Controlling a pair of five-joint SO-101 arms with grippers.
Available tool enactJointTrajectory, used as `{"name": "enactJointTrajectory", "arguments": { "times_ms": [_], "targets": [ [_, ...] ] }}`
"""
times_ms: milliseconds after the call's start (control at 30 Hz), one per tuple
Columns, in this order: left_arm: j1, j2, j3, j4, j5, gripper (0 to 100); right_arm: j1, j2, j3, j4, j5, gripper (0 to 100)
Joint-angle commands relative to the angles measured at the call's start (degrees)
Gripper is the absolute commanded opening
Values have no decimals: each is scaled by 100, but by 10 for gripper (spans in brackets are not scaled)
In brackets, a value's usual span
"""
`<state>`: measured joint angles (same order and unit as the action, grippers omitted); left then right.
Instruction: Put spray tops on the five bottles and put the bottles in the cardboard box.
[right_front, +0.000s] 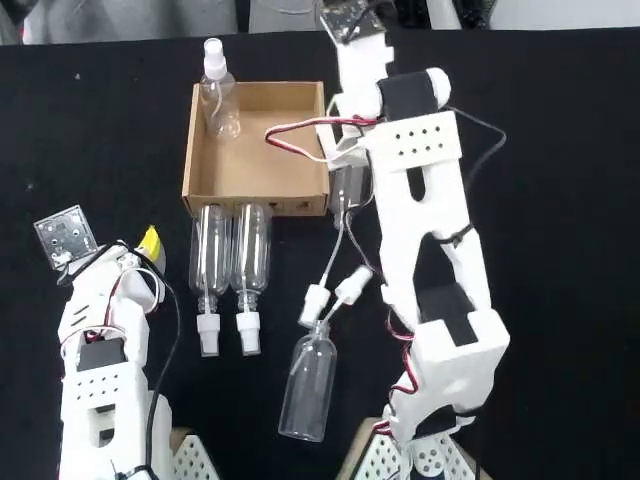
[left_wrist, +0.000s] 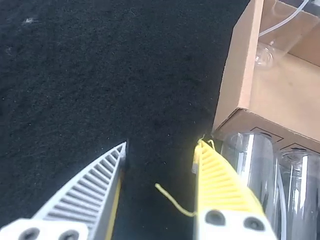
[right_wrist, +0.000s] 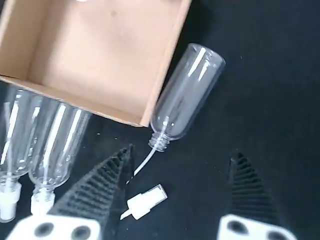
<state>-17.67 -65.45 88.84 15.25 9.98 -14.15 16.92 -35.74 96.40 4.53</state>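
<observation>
The cardboard box (right_front: 262, 150) holds one capped bottle (right_front: 218, 95) leaning in its far-left corner. Two capped bottles (right_front: 210, 262) (right_front: 250, 262) lie side by side against the box's front wall. An uncapped bottle (right_wrist: 187, 92) lies by the box's near-right corner, and a loose spray top (right_wrist: 145, 200) has its tube reaching up to that bottle's neck. Another uncapped bottle (right_front: 310, 385) and a second spray top (right_front: 352, 285) lie nearer the front. My right gripper (right_wrist: 181, 156) hangs open above the bottle neck and spray top. My left gripper (left_wrist: 162, 145) is open over bare cloth left of the box (left_wrist: 235, 75).
Black cloth covers the table. The right arm (right_front: 430, 230) stretches over the table to the right of the box and hides part of the bottle there. Bare cloth lies left of the box and at the far right.
</observation>
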Motion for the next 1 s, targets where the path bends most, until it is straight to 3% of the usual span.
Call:
{"name": "enactJointTrajectory", "arguments": {
  "times_ms": [0, 600, 967],
  "targets": [
    [-66, -70, -92, 0, 0, 210, 141, -426, 382, -580, 9, 254],
    [-57, -466, 84, 9, 0, 210, 431, -365, 2290, -2866, 9, 251],
    [-57, -519, 127, 9, 0, 210, 554, 945, 1560, -3086, 9, 251]
  ]
}}
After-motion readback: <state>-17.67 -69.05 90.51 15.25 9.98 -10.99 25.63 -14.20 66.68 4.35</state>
